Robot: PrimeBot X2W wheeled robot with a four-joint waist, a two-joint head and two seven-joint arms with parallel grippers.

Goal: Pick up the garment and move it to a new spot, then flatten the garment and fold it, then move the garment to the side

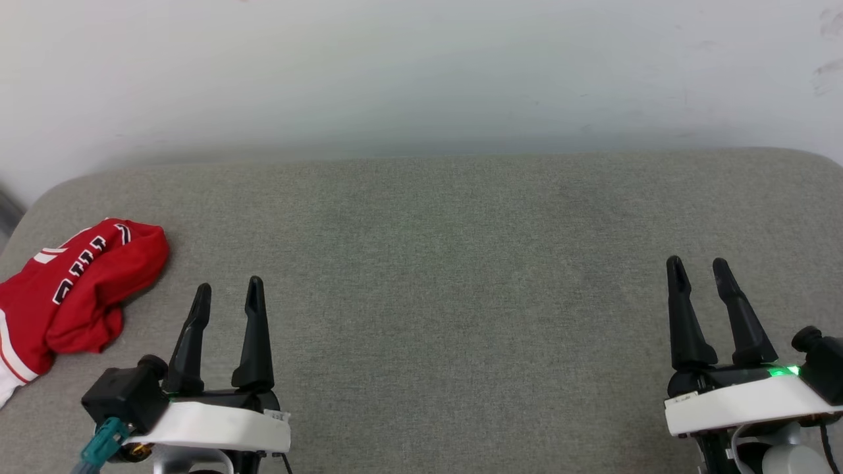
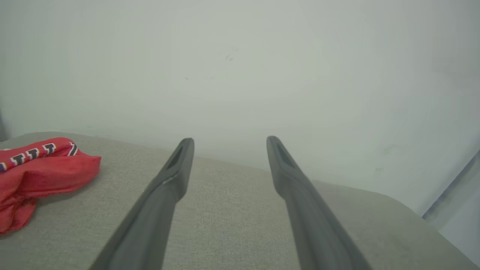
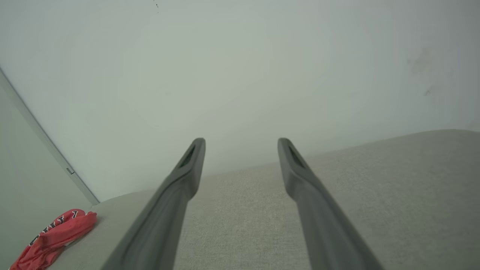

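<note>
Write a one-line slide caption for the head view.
Crumpled red jersey lies on the grey cushion, far left; left gripper and right gripper hover open, empty.

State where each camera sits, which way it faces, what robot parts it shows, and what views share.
Head view: on the head, facing forward and down at the grey fabric cushion; open left gripper and right gripper at the bottom.
Left wrist view: on the left wrist, facing along its two dark fingers over the cushion toward the pale wall.
Right wrist view: likewise on the right wrist, along its fingers.
Shared: all three show the crumpled red lettered jersey.
</note>
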